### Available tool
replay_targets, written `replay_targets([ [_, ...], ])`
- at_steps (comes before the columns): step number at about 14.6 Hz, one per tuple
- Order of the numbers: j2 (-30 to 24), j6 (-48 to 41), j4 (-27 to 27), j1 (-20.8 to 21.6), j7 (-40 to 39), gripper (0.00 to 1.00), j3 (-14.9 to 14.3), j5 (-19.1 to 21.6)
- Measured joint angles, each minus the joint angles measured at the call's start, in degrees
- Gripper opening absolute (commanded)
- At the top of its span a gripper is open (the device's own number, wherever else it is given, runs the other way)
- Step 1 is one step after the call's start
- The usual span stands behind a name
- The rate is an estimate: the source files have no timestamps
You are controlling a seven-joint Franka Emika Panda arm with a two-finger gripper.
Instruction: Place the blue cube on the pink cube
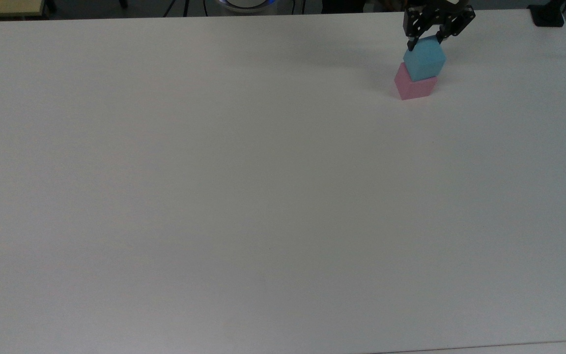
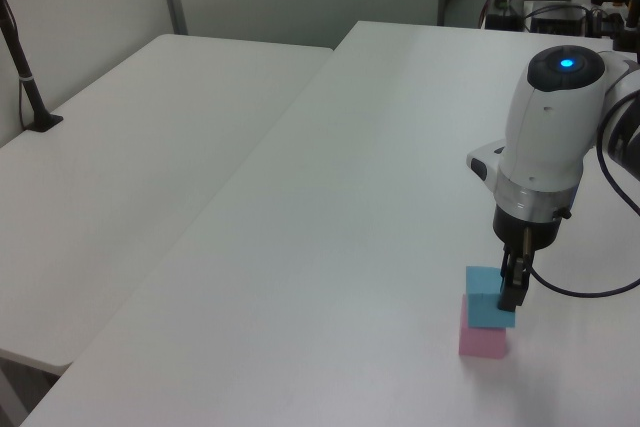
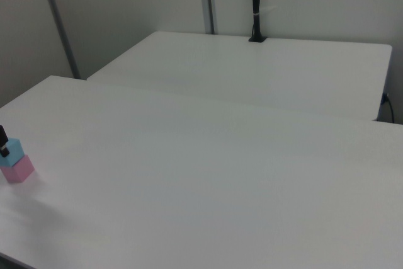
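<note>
We see the blue cube (image 1: 425, 60) sitting on top of the pink cube (image 1: 414, 87), stack at the far edge of the white surface (image 1: 243, 196) toward the top view's right. In the top view the blue cube covers most of the pink cube's top face and looks turned slightly against it, so the edges don't line up cleanly. In the left view the blue cube (image 2: 488, 310) rests on the pink cube (image 2: 482, 341) with no visible gap, offset a little toward the left view's right. The gripper (image 1: 425, 44) comes straight down from above with its fingers on opposite sides of the blue cube; one dark fingertip (image 1: 410, 46) lies against the cube's upper corner on the top view's left, the other at the cube's upper right. In the left view the gripper (image 2: 511, 299) has a near finger (image 2: 510, 287) lying across the blue cube's right face. We read it as clamped on the blue cube, though contact on the far side is probably there rather than clearly seen. Arm's white wrist housing (image 2: 543, 127) stands upright above the stack, blue indicator light (image 2: 567, 62) lit on top, black cable (image 2: 600, 287) looping off toward the left view's right. In the right view the stack is at the far left: blue cube (image 3: 11, 153) on pink cube (image 3: 19, 169), a dark finger (image 3: 3, 142) touching the blue cube's upper left. A second white table (image 3: 252, 70) stands just beside the surface, carrying a black post (image 3: 255, 4) at its far edge.
</note>
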Motion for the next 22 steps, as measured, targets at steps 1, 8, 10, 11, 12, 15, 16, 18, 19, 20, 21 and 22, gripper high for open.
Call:
replay_targets([
  [1,0.00,0.00,0.00,-0.05,0.25,1.00,0.00,-0.01],
  [8,-0.15,-5.08,3.35,-2.30,4.86,1.00,-0.28,-0.97],
  [10,-0.74,-12.50,8.66,-6.58,5.13,1.00,-0.45,-1.05],
  [11,-1.47,-15.51,11.35,-9.56,5.01,1.00,-0.53,-1.05],
  [12,-2.55,-17.64,13.50,-12.82,4.56,1.00,-0.66,-1.05],
  [15,-6.03,-19.90,15.58,-20.28,-0.12,1.00,-1.90,-1.05],
  [16,-6.79,-20.42,15.78,-21.80,-2.40,1.00,-3.04,-1.05],
  [18,-8.03,-22.39,17.39,-23.79,-12.21,1.00,-8.80,-1.02],
  [19,-8.66,-22.79,18.09,-24.00,-17.62,1.00,-11.58,-0.81],
  [20,-9.71,-23.13,18.64,-24.13,-24.17,1.00,-15.30,-0.01],
  [21,-10.89,-23.80,19.09,-24.23,-30.41,1.00,-19.05,0.80],
  [22,-11.62,-24.51,19.39,-24.26,-34.55,1.00,-21.51,1.07],
])
